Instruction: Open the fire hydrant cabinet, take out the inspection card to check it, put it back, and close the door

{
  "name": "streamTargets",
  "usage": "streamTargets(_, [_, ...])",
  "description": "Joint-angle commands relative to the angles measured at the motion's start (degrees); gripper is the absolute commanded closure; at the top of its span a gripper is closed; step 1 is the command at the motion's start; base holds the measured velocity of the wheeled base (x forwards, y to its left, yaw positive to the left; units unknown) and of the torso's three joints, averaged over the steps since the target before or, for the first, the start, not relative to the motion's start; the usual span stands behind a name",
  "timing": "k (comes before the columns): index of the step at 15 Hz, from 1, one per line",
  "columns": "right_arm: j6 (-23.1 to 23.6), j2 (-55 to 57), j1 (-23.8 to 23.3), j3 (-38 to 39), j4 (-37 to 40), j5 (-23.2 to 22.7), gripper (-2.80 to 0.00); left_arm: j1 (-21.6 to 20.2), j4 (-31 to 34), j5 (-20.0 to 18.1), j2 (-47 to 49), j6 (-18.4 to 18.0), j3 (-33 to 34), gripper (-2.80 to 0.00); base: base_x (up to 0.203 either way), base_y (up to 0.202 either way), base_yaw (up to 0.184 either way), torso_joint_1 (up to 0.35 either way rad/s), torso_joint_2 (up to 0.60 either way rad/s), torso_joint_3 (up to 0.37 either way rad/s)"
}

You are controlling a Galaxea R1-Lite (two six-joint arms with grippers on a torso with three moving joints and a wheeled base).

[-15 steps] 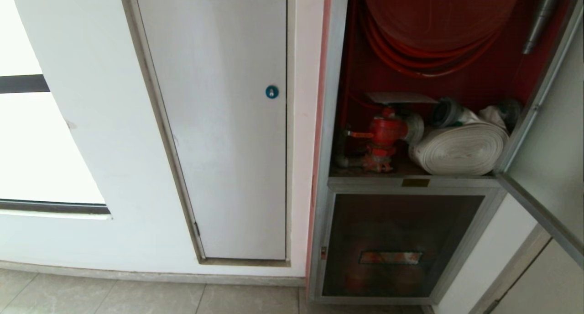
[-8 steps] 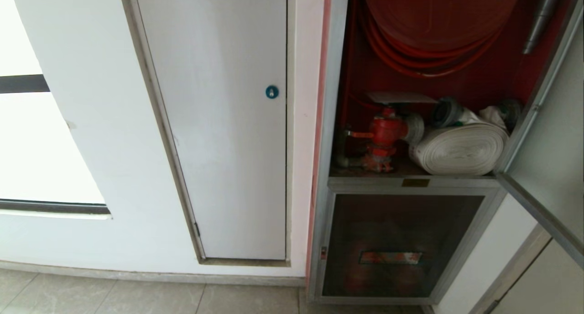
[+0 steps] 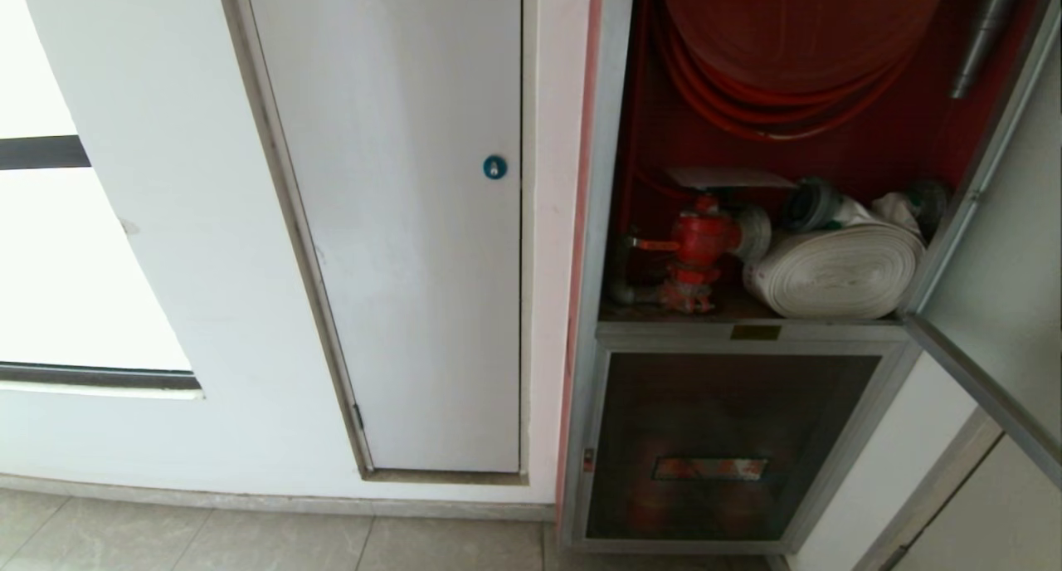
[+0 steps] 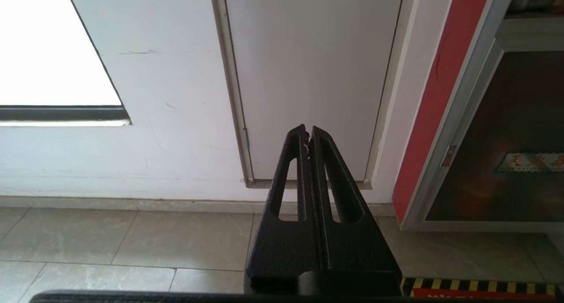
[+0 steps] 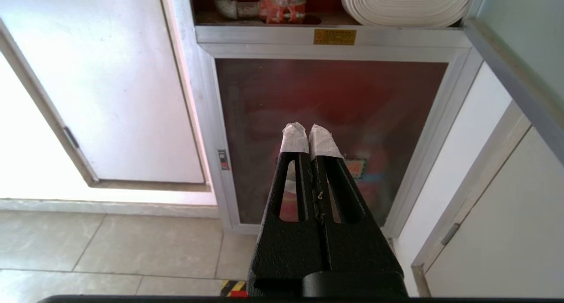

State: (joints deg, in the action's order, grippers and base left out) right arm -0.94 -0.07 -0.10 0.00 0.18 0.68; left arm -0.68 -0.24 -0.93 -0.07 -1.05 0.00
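The fire hydrant cabinet (image 3: 599, 222) stands open, red inside, with a red hose reel (image 3: 796, 23), a red valve (image 3: 701, 239) and a white rolled hose (image 3: 838, 272). The pale inspection card (image 3: 728, 178) lies flat just above the valve. The door (image 3: 996, 289) is swung out to the right, and its grey edge (image 5: 511, 78) also shows in the right wrist view. Neither arm appears in the head view. My right gripper (image 5: 308, 131), shut and empty with taped tips, hangs low before the lower glass panel (image 5: 330, 131). My left gripper (image 4: 308, 133) is shut and empty, facing the white door's foot.
A white door with a blue lock (image 3: 494, 167) fills the wall left of the cabinet. Below the open compartment is a smaller dark glass panel (image 3: 722, 438). Beige floor tiles (image 3: 249, 538) run along the wall. A white panel (image 5: 493, 232) stands under the open door.
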Motion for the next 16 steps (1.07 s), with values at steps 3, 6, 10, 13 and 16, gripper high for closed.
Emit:
streamTargets(3, [0.0,0.0,0.0,0.0,0.0,0.0,0.00,0.0,0.0,0.0,0.0,0.0,0.2,0.00,0.000,0.000,0.000,0.000,0.00,0.000])
streamTargets(6, [0.1,0.0,0.1,0.0,-0.1,-0.2,0.00,0.0,0.0,0.0,0.0,0.0,0.2,0.00,0.000,0.000,0.000,0.000,0.00,0.000])
streamTargets(10, [-0.1,-0.1,0.1,0.1,0.0,-0.1,0.00,0.0,0.0,0.0,0.0,0.0,0.2,0.00,0.000,0.000,0.000,0.000,0.00,0.000])
streamTargets(13, [-0.2,-0.1,0.1,0.0,0.0,-0.1,0.00,0.0,0.0,0.0,0.0,0.0,0.2,0.00,0.000,0.000,0.000,0.000,0.00,0.000])
streamTargets(16, [-0.2,-0.1,0.1,0.0,0.0,-0.1,0.00,0.0,0.0,0.0,0.0,0.0,0.2,0.00,0.000,0.000,0.000,0.000,0.00,0.000])
